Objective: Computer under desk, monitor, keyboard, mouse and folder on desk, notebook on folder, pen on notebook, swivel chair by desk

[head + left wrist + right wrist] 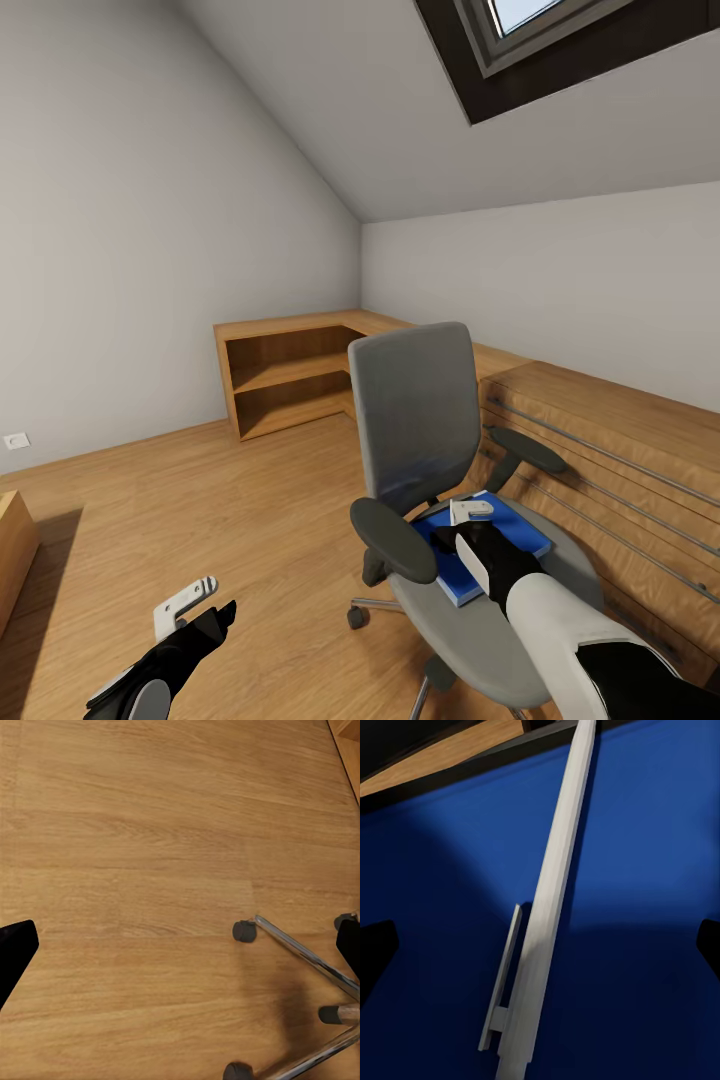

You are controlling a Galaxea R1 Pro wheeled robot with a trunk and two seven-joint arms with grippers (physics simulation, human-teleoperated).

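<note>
We are seeing our right hand (470, 522) hovering low over the blue folder (520, 535), which is lying flat on the seat of the swivel chair (420, 430); up close, its fingers (376, 952) are standing spread apart with nothing between them, and a pale grey pen (544, 937) is lying on the folder below. Our left hand (195, 605) is hanging released beside the chair, above the wood floor (150, 855), near the chair's chrome base (300, 952). Behind the chair, low light-wood shelving (285, 375) is running along the grey-white walls, under a skylight (530, 20).
</note>
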